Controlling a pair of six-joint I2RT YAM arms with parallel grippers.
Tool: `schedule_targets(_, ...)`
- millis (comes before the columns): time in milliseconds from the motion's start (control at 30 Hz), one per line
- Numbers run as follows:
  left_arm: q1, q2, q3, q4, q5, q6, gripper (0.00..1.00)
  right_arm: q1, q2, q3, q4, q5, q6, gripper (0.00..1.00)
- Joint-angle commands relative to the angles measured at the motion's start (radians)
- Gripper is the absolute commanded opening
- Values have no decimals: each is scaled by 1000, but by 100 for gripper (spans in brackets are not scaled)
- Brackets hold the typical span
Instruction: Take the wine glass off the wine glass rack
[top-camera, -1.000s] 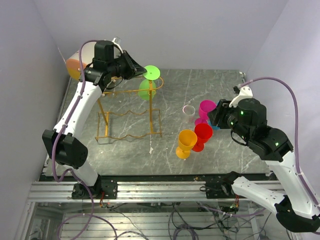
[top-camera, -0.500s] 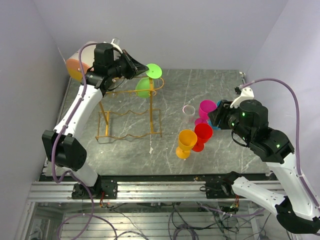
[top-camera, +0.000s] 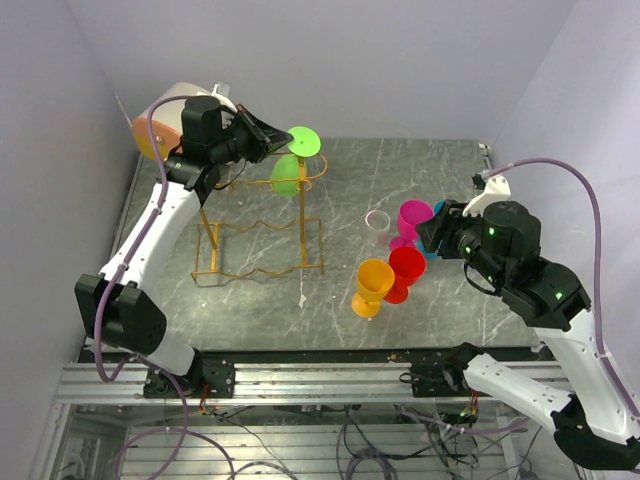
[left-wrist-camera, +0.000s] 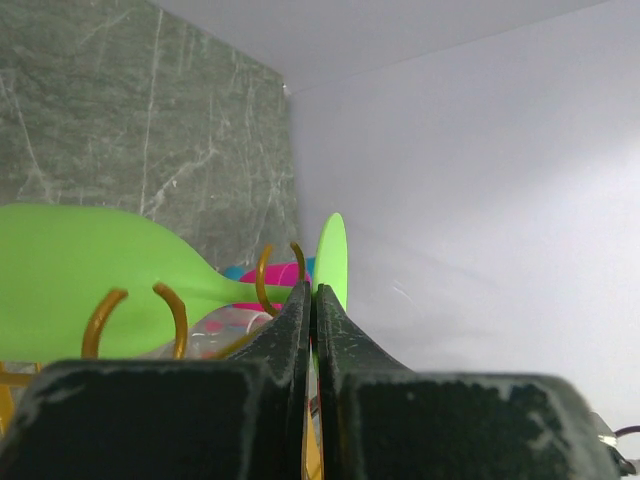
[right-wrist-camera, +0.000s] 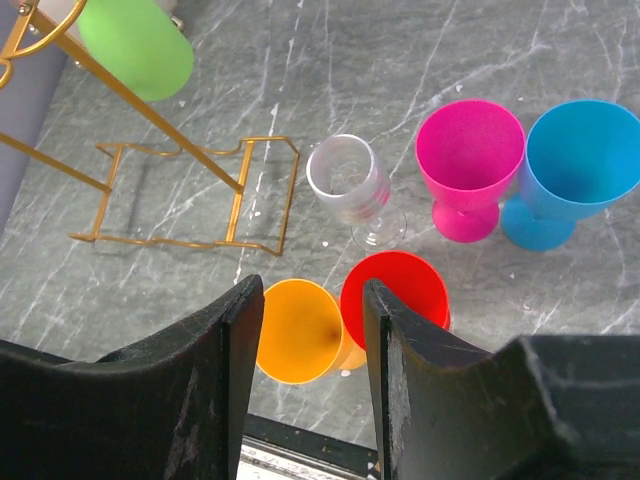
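Note:
A green wine glass (top-camera: 288, 175) hangs upside down by its stem in the oval top rail of the thin gold wire rack (top-camera: 302, 225). My left gripper (top-camera: 272, 135) is high at the rack's top and is shut on the glass's stem, just inside its round foot. In the left wrist view the fingertips (left-wrist-camera: 312, 295) close on the stem between the green bowl (left-wrist-camera: 100, 270) and the foot, with the gold rail loops (left-wrist-camera: 175, 310) beside them. My right gripper (top-camera: 430, 235) is open and empty. It hovers above the loose glasses, and its wrist view shows its jaws (right-wrist-camera: 312, 290) spread.
Orange (right-wrist-camera: 300, 330), red (right-wrist-camera: 410, 290), pink (right-wrist-camera: 468, 150), blue (right-wrist-camera: 580, 160) and clear (right-wrist-camera: 345, 180) glasses stand upright at the table's right of centre. A white-and-orange drum (top-camera: 160, 120) sits behind the left arm at the back left wall. The rack (right-wrist-camera: 170, 130) stands on the grey marble top.
My left wrist has turned a little at the top of the rack, and the green glass is still in about the same place. The right arm has barely moved.

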Motion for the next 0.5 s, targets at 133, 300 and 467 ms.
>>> schedule_targets(133, 14, -69, -63, 133, -54, -60, 7, -4, -14, -23, 52, -22, 9, 44)
schedule_targets(300, 15, -47, -65, 183, -60, -90, 7, -5, -16, -21, 63, -28, 12, 44)
schedule_targets(467, 15, -20, -52, 200, -81, -101, 7, -5, -29, -30, 80, -41, 13, 44)
